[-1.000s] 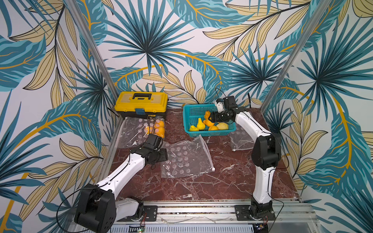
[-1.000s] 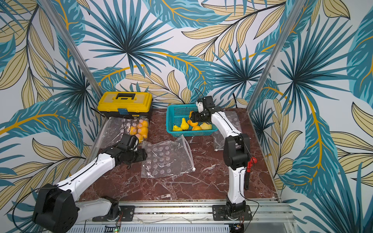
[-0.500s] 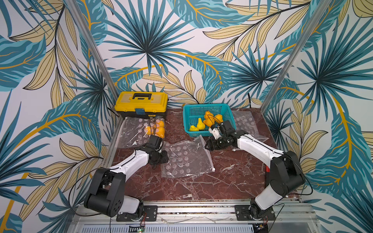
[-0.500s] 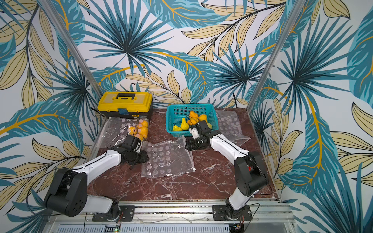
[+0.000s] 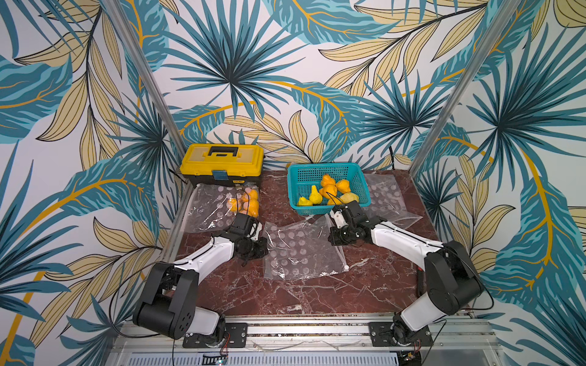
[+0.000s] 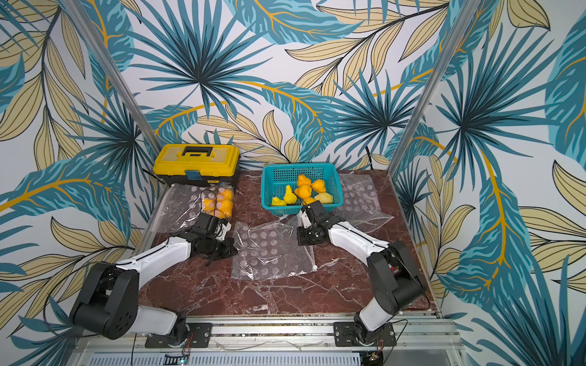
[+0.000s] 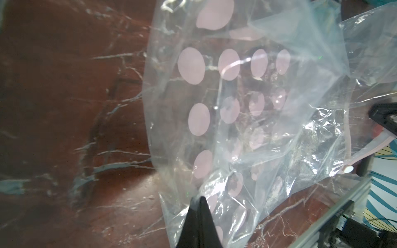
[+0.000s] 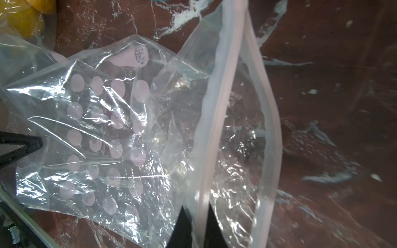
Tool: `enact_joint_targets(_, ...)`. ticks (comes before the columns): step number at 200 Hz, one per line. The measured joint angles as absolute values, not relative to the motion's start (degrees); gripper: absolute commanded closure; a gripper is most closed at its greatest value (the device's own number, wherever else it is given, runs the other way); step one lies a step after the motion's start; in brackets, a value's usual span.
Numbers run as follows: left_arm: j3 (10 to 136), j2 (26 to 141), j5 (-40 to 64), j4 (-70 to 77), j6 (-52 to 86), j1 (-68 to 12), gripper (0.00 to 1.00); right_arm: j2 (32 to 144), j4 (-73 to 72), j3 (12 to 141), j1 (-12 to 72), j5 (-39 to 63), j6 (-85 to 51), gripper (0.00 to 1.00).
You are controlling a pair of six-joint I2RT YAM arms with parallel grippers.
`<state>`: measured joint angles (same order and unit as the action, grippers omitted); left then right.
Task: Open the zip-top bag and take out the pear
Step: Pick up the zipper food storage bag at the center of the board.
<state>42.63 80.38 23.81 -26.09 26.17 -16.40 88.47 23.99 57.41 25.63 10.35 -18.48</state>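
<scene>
A clear zip-top bag with pale dots lies flat in the middle of the marble table, also in the other top view as the bag. It looks empty; no pear shows inside it. My left gripper is shut on the plastic at the bag's left edge. My right gripper is shut on one pale zip strip at the bag's right end. The mouth gapes open beside it. Yellow pears lie in the teal basket.
The teal basket with several yellow and orange fruits stands at the back, just behind my right gripper. A yellow toolbox sits back left. In front of it lies a second bag holding orange fruit. Empty bags lie back right.
My right arm came down from the basket to the bag's right end and closed on the zip strip. My left gripper stayed at the bag's left edge and closed on the plastic.
</scene>
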Motion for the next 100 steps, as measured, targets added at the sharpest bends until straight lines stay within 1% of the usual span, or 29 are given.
enact_joint_targets(21,43.5,78.7,25.2,-26.1,27.0,-19.8,1.00,80.7,27.2,57.4,25.6,6.3,-18.9,0.92)
enact_joint_targets(53,49.1,79.0,24.5,-25.9,29.1,-29.3,1.00,71.1,34.3,58.2,23.8,-1.5,-18.9,0.91)
enact_joint_targets(76,55.5,82.7,23.2,-24.3,30.3,-35.0,1.00,66.7,38.1,58.5,18.1,-6.5,-18.1,0.91)
enact_joint_targets(100,64.2,90.6,21.5,-22.8,30.7,-39.9,1.00,64.7,41.2,58.6,12.4,-12.1,-16.2,0.89)
